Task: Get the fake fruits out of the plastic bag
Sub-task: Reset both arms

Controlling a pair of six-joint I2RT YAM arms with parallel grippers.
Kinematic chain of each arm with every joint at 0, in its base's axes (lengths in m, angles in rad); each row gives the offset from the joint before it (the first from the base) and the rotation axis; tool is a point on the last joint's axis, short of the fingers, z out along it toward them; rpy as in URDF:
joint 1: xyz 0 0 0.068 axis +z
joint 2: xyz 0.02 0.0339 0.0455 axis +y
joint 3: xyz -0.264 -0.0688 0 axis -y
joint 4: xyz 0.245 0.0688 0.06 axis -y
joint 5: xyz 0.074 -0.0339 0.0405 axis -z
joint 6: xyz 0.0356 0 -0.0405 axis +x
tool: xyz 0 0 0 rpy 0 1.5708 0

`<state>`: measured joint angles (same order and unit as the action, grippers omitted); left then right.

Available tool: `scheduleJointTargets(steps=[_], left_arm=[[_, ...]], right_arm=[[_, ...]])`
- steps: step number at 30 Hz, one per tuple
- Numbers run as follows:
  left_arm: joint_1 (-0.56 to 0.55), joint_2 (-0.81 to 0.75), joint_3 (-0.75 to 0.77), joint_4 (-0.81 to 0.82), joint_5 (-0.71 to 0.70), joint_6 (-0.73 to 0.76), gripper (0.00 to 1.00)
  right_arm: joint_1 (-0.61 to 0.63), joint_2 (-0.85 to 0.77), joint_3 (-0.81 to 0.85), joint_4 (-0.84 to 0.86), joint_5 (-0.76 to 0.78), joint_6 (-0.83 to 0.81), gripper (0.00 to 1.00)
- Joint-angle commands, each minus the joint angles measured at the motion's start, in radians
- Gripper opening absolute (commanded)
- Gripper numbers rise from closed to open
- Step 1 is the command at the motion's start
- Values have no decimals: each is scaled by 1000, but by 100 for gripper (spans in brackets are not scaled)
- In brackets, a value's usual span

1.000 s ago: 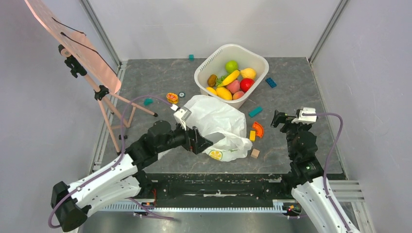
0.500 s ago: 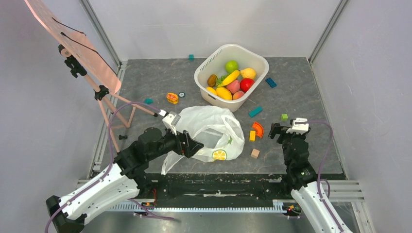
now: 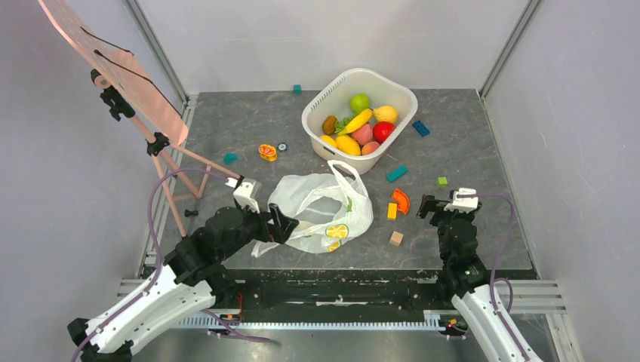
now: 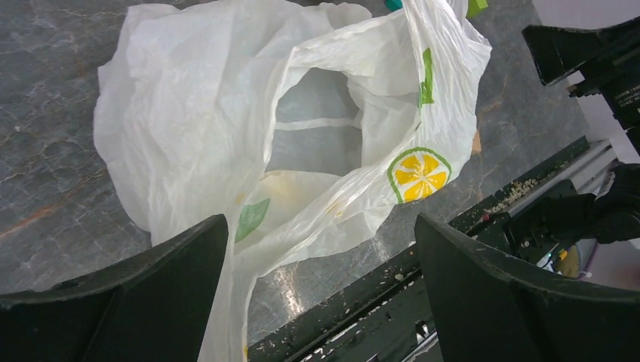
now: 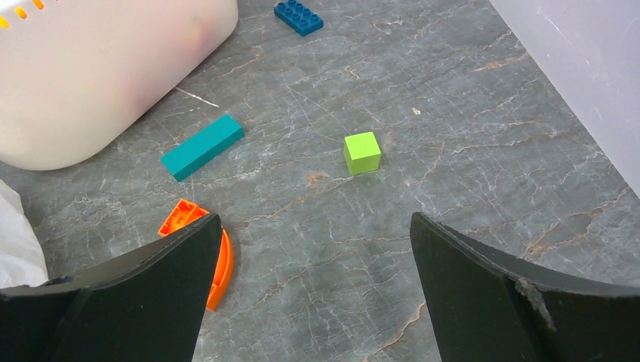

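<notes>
table point(image 3: 249, 128) carries bag point(image 3: 317, 197), tub point(image 3: 377, 74), blocks point(image 3: 397, 173)

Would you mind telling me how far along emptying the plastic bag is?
Done: the fake fruits sit in the white tub. In hand: nothing; the left gripper is open at the edge of the plastic bag, and the right gripper is open and empty. Left: the bag lies collapsed; a faint yellow patch inside may be print or fruit.

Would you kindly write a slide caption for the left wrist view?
Open left gripper framing the crumpled lemon-print plastic bag, its mouth gaping, on the grey table.
</notes>
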<state>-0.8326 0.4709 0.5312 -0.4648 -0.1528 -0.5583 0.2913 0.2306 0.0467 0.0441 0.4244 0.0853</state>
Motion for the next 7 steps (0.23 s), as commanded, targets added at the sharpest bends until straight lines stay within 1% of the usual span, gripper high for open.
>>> scheduleJointTargets(steps=[1, 4, 7], left_arm=[[-2, -59, -14, -24, -65, -46, 100], [-2, -86, -19, -39, -82, -49, 100], [-2, -79, -16, -47, -102, -62, 100]], right_arm=[[-2, -30, -14, 34, 22, -5, 98], [-2, -47, -21, 35, 20, -4, 98], [-1, -48, -24, 35, 21, -2, 98]])
